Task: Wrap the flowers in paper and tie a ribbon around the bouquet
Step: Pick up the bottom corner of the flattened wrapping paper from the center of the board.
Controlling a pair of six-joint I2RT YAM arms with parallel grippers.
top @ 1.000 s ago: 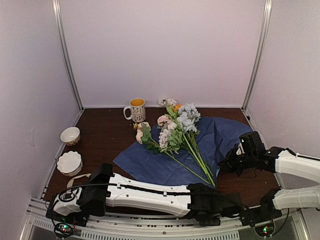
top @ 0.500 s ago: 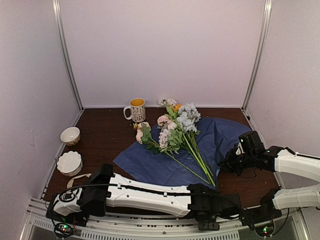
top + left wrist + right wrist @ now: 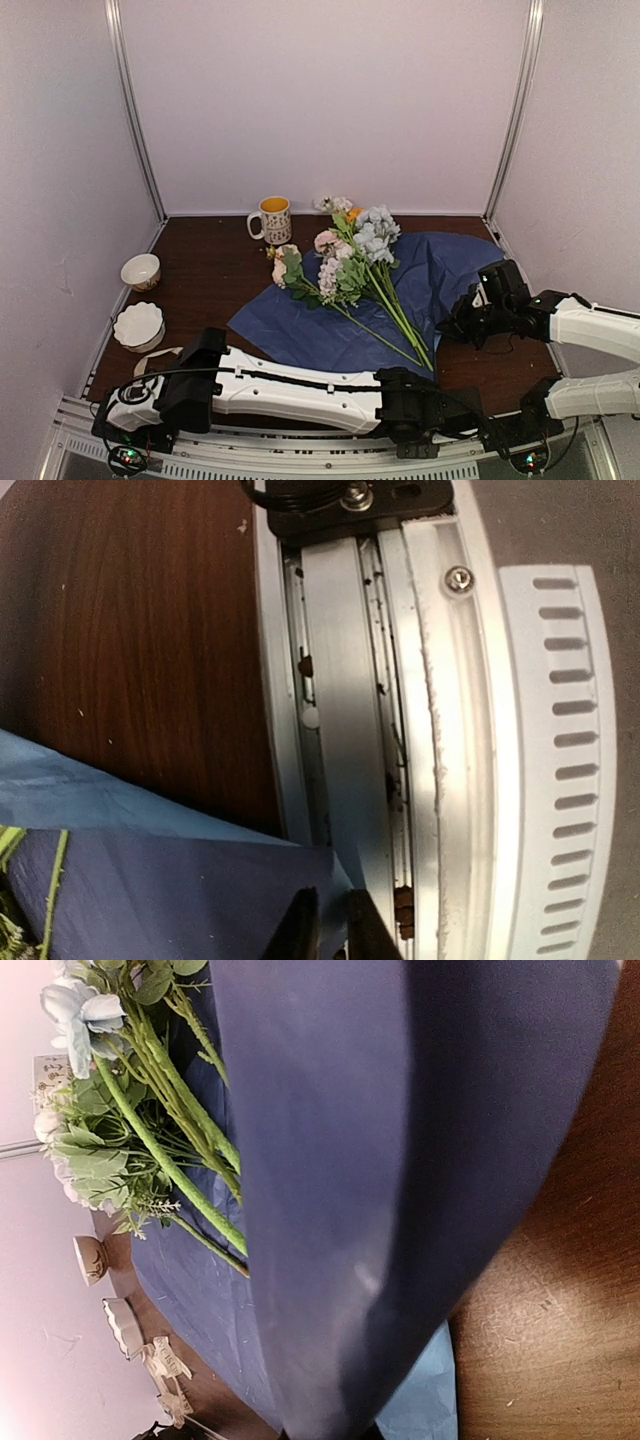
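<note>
So the flowers (image 3: 350, 270) are lying diagonally on the paper (image 3: 290, 325) in the middle of the table (image 3: 200, 270), blooms far, stem ends near and to the right. Right gripper (image 3: 452, 328) is clamped on the paper's right edge and has it lifted. In the right wrist view the navy sheet stands up as a fold right by the stems. Left gripper (image 3: 335, 925) is way over at the near corner of the sheet, right beside the metal rail (image 3: 340, 680). Its fingers are pinched almost together with the corner running in between, so I read it as grabbing the paper, just barely.

That thin bite is my worry. If the left arm pulls with only the tip of the corner, it slips out and the fold flops open. Both arms tugging one creased sheet could also rip it. And the flowers are loose, so tilting the paper could roll the stems off the near edge. Ribbon (image 3: 158, 357) sits near left, untouched, beside the bowl (image 3: 138, 325).
</note>
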